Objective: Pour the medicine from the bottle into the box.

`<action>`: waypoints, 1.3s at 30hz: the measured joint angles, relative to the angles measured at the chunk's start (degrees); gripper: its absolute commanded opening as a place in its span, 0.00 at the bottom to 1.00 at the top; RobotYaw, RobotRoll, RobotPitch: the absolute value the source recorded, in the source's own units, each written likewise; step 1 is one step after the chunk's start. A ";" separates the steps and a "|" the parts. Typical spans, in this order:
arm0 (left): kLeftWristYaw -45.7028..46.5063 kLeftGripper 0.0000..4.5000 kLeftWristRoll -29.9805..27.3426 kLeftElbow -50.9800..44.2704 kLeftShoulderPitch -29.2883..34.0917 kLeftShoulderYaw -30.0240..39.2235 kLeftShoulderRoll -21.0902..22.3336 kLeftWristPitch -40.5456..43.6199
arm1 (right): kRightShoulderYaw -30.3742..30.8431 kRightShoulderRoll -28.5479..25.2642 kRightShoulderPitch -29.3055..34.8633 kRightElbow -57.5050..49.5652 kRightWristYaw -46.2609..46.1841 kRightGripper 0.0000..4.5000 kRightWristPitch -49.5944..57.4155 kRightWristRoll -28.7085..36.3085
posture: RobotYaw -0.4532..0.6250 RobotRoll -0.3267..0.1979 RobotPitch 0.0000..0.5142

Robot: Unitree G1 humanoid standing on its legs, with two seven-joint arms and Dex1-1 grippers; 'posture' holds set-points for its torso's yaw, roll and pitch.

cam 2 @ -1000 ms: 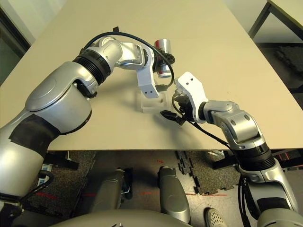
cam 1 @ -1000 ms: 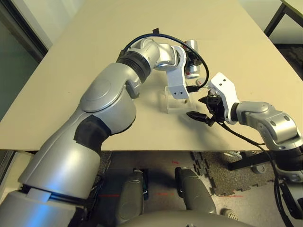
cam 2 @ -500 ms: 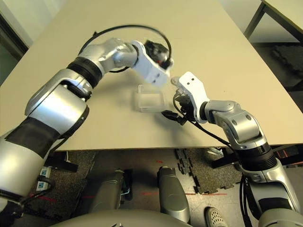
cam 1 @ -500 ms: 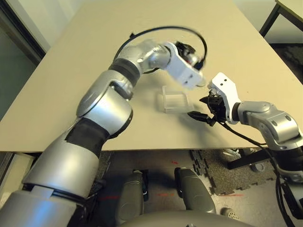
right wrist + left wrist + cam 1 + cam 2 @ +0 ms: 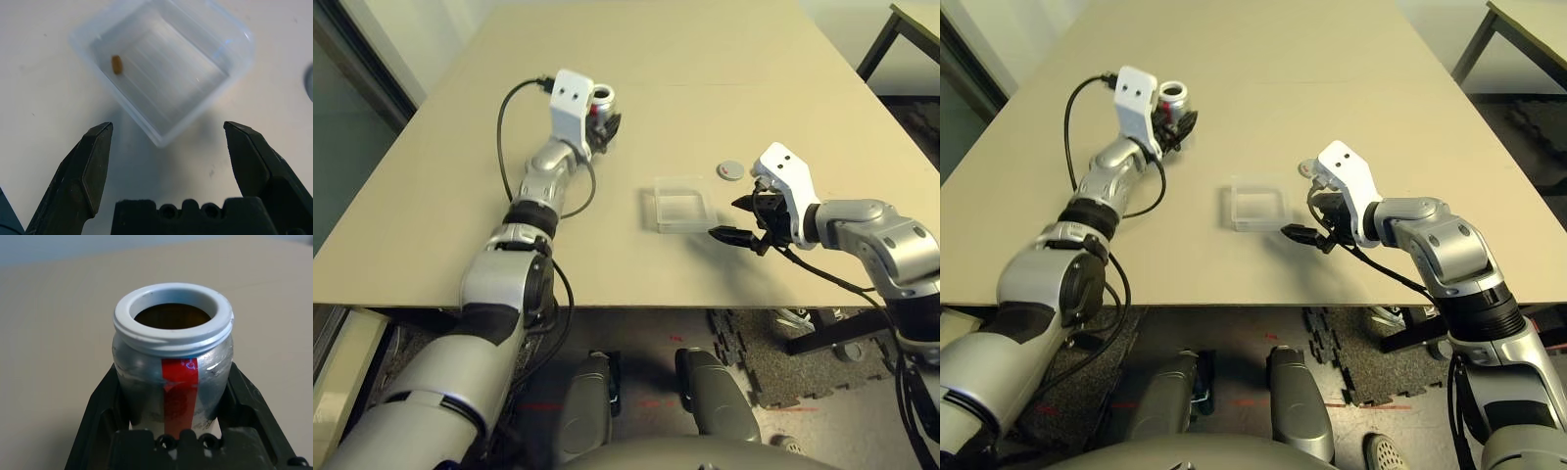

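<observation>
Left gripper (image 5: 173,431) grips bottle (image 5: 172,357); box (image 5: 164,63) (one pill (image 5: 117,64)).

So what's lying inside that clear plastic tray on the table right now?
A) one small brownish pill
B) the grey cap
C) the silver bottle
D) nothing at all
A: the right wrist view shows a single small brownish pill on the floor of the box, near one corner. The cap lies on the table beside the box, and the bottle stands upright between the left gripper's fingers.
</observation>
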 measured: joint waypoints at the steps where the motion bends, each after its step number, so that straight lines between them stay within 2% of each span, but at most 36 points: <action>1: 0.51 0.56 -0.06 -1.70 2.07 -0.07 -0.39 0.02 | 0.04 0.00 -0.34 0.03 0.13 1.00 -0.01 0.01 | 0.34 0.62 0.31; 4: 1.49 0.56 -0.15 -4.42 4.92 -0.55 -1.26 0.48 | 0.04 -0.29 -0.68 0.10 0.30 1.00 -0.25 -0.49 | 0.34 0.62 0.31; 25: 2.39 0.56 -0.96 -3.71 4.53 -1.65 -1.94 0.48 | -0.25 -0.30 0.69 -0.61 -0.99 1.00 0.67 -0.58 | 0.30 0.62 0.32; 30: 1.86 0.96 -0.77 -2.67 4.54 -2.77 -1.95 0.10 | -0.28 -0.30 0.73 -0.63 -1.03 1.00 0.67 -0.54 | 0.30 0.62 0.31; 31: 1.80 1.00 -0.76 -2.67 4.54 -3.02 -2.01 0.10 | -0.28 -0.30 0.74 -0.63 -1.03 1.00 0.67 -0.54 | 0.30 0.62 0.31; 39: 2.03 1.00 -0.77 -3.26 4.60 -3.40 -1.96 0.04 | -0.30 -0.35 0.74 -0.63 -0.98 1.00 0.64 -0.51 | 0.30 0.62 0.31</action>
